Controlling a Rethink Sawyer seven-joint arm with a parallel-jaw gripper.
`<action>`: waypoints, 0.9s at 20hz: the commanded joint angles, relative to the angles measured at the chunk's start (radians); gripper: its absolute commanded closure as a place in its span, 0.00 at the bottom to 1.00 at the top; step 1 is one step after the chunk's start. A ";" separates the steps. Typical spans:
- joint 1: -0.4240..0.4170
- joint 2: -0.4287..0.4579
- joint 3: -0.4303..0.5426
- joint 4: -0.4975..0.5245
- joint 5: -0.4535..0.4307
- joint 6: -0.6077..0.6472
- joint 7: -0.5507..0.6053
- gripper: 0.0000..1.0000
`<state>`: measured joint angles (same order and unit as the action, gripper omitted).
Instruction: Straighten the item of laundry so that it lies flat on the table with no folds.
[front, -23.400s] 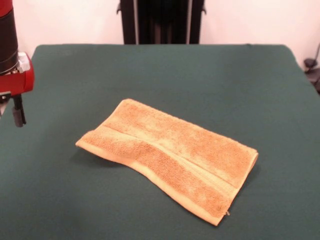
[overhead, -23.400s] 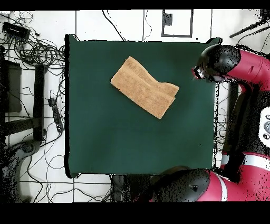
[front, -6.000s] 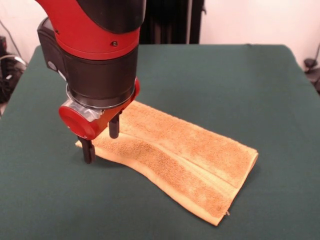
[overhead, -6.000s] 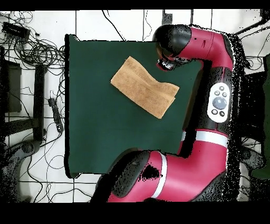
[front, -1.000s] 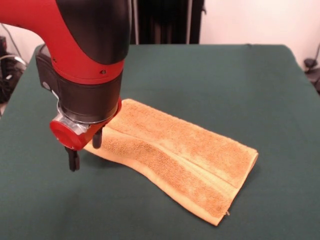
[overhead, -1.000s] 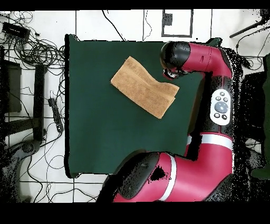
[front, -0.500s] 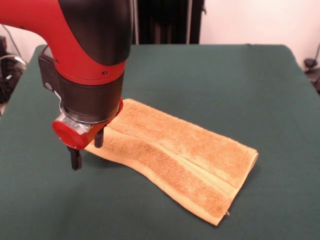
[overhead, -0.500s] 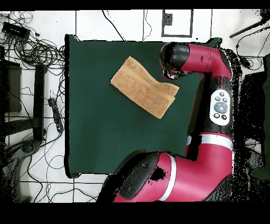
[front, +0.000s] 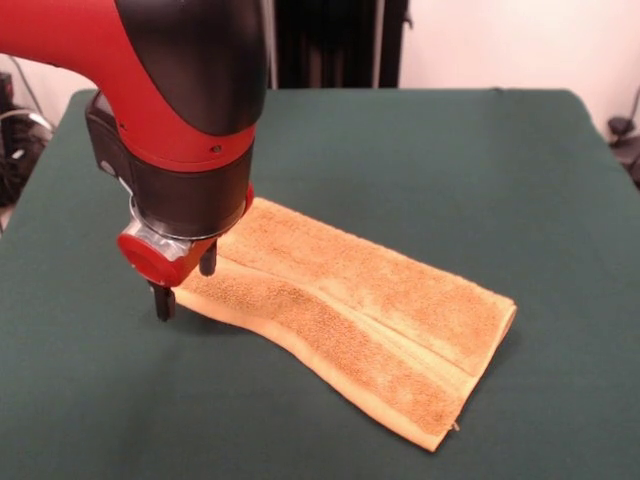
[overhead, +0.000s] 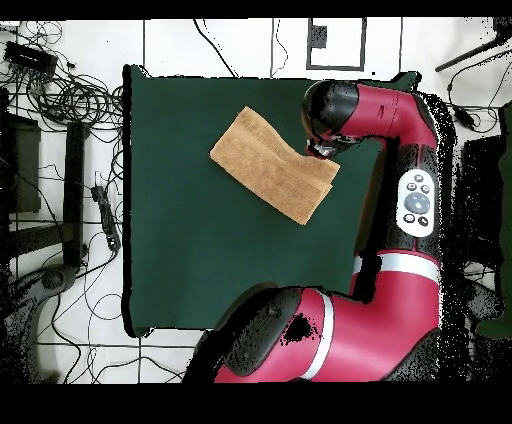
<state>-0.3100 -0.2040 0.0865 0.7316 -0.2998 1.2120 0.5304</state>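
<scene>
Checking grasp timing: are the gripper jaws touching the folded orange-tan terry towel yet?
Cannot tell. In the front view the open gripper straddles the corner of the folded orange-tan terry towel, with neither contact nor gap plain. In the overhead view that corner shows just beside the gripper, which doesn't settle it.

The surface (front: 450, 150) is a large rectangle covered in plain dark green cloth, with no visible wrinkles. One item lies directly on it: an orange-tan terry towel (front: 350, 310), folded over on itself into a long strip and set diagonally. In the overhead view the towel (overhead: 275, 165) sits toward the surface's (overhead: 200, 260) upper middle.
</scene>
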 joint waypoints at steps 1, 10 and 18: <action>0.028 0.041 0.103 0.116 0.011 0.087 -0.055 0.00; 0.008 0.025 0.117 0.168 0.001 -0.031 -0.087 0.00; 0.018 0.031 0.106 0.163 -0.011 -0.035 -0.073 0.00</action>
<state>-0.3119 -0.2046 0.0865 0.7326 -0.2998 1.2187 0.5304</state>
